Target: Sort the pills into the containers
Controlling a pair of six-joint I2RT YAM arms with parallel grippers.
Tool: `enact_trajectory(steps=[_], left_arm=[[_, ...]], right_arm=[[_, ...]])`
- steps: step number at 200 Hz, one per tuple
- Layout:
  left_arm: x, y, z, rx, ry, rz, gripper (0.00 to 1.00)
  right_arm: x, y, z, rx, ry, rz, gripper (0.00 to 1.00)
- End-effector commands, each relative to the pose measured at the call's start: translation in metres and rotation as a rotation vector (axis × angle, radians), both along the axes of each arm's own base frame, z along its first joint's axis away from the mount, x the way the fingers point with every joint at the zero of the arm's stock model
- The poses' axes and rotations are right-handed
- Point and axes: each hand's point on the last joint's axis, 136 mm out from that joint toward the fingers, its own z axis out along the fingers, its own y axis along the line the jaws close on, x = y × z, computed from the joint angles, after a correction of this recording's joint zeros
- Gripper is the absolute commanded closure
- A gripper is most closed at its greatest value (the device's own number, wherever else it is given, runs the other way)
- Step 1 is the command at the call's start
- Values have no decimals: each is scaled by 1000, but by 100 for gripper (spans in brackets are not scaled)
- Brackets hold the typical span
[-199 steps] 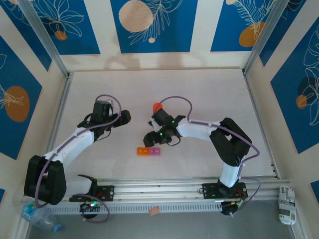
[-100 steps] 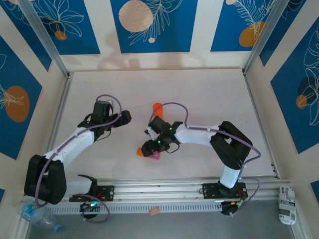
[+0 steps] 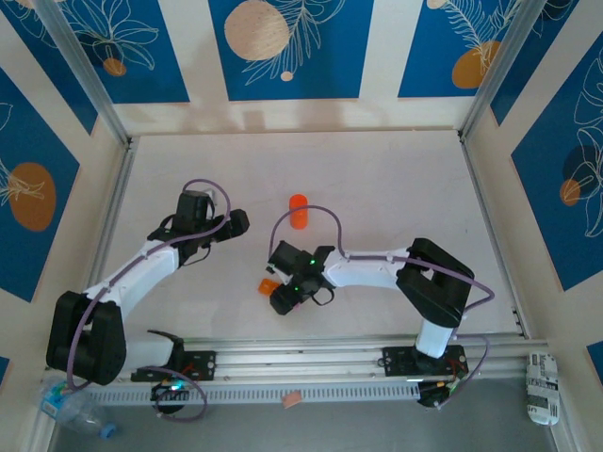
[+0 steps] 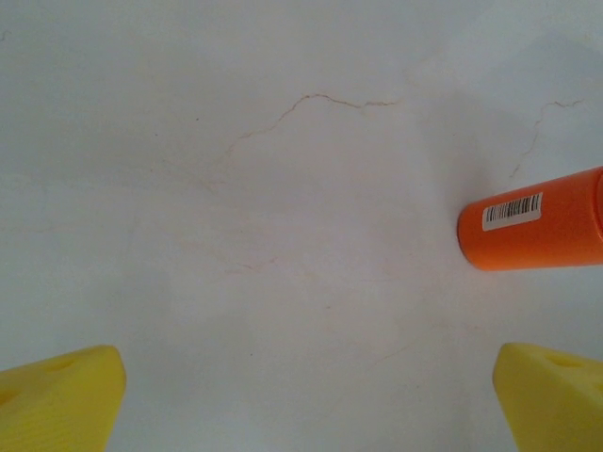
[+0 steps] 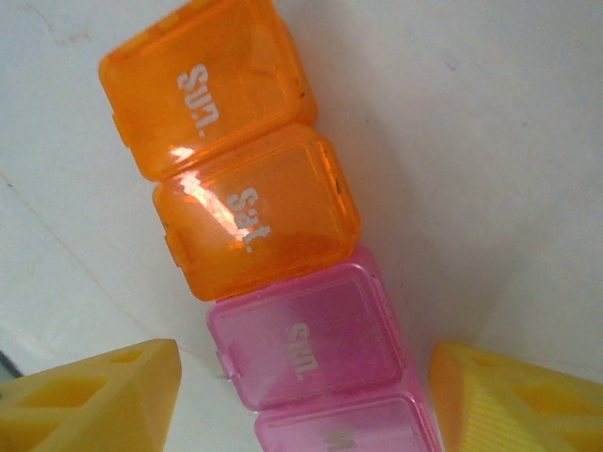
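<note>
Pale cream table (image 3: 377, 179) boxed in by walls (image 3: 283, 52) with blue panels, orange blobs and white leaf doodles, metal rail (image 3: 311, 350) along the bottom.

The left arm (image 3: 141, 264) reaches from its near-left base toward the far right. The left end effector (image 3: 231, 222) is spread wide, its yellow fingertips (image 4: 57, 400) at opposite edges of the wrist view. The right arm (image 3: 367, 273) folds at the elbow and stretches left, with the right end effector (image 3: 283, 299) pointing down, jaws parted.
</note>
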Motion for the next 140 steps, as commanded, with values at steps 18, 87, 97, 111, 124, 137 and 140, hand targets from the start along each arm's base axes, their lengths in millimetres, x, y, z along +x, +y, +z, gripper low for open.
enact_trajectory(steps=[18, 87, 97, 111, 124, 137, 140], left_arm=[[3, -7, 8, -19, -12, -20, 0], [3, -10, 17, -85, -26, 9, 0], [2, -11, 21, -107, -33, 21, 0], [1, -15, 28, -141, -49, 6, 0], [-3, -22, 36, -180, -56, -25, 0], [-5, -31, 47, -232, -80, -61, 0], [-6, -33, 49, -248, -84, -72, 0]], right_arm=[[-1, -14, -22, -116, -63, 61, 34], [-1, -9, -24, -109, -61, 65, 72], [3, -8, -18, -89, -62, 47, 74], [11, -7, -5, -52, -67, 15, 77], [20, -7, 9, -8, -67, -24, 78], [31, -9, 22, 36, -66, -74, 79], [33, -9, 25, 49, -63, -84, 79]])
